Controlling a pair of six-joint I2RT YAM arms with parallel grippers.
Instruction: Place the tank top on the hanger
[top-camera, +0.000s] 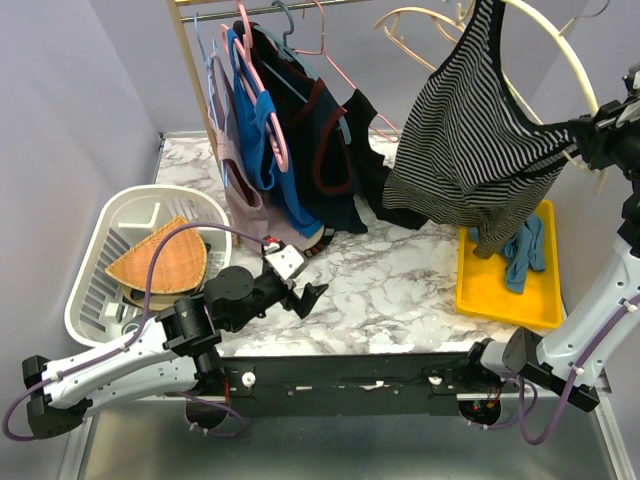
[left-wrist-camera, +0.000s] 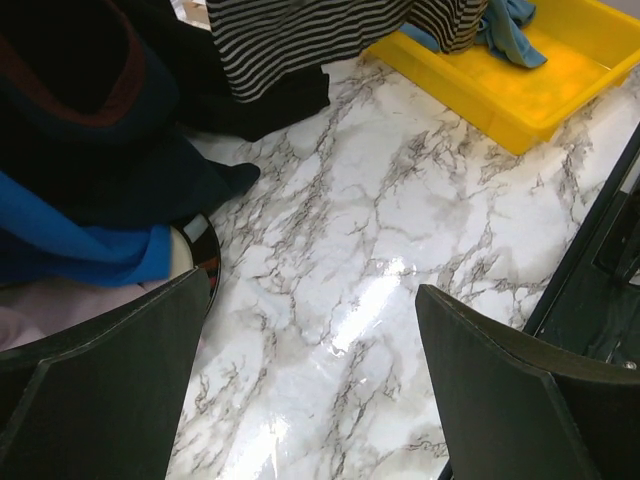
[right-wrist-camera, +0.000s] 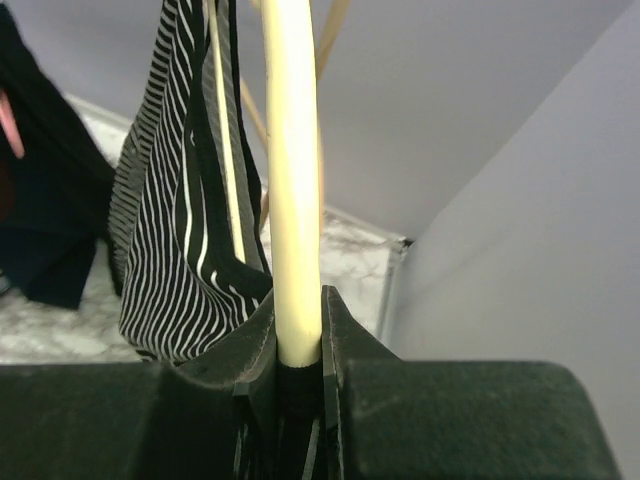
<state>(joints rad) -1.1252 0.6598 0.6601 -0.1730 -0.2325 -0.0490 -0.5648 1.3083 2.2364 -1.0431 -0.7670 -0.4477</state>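
The striped tank top (top-camera: 470, 140) hangs in the air at the back right, draped over the cream hanger (top-camera: 570, 60). Its hem trails above the yellow tray. My right gripper (top-camera: 592, 135) is raised at the right edge, shut on the hanger's lower end. In the right wrist view the jaws of the right gripper (right-wrist-camera: 298, 330) pinch the cream hanger (right-wrist-camera: 293, 200), with a black strap of the tank top (right-wrist-camera: 170, 270) just below it. My left gripper (top-camera: 305, 297) is held well above the marble table, open and holding nothing. In its own view the left gripper (left-wrist-camera: 315, 390) has only bare marble between its fingers.
A yellow tray (top-camera: 480, 290) holding a teal-blue cloth (top-camera: 525, 255) lies at the right. A white basket (top-camera: 100, 240) with a woven piece stands at the left. Dark, blue and pink garments (top-camera: 280, 130) hang on pink hangers from a rail at the back. Walls close in both sides.
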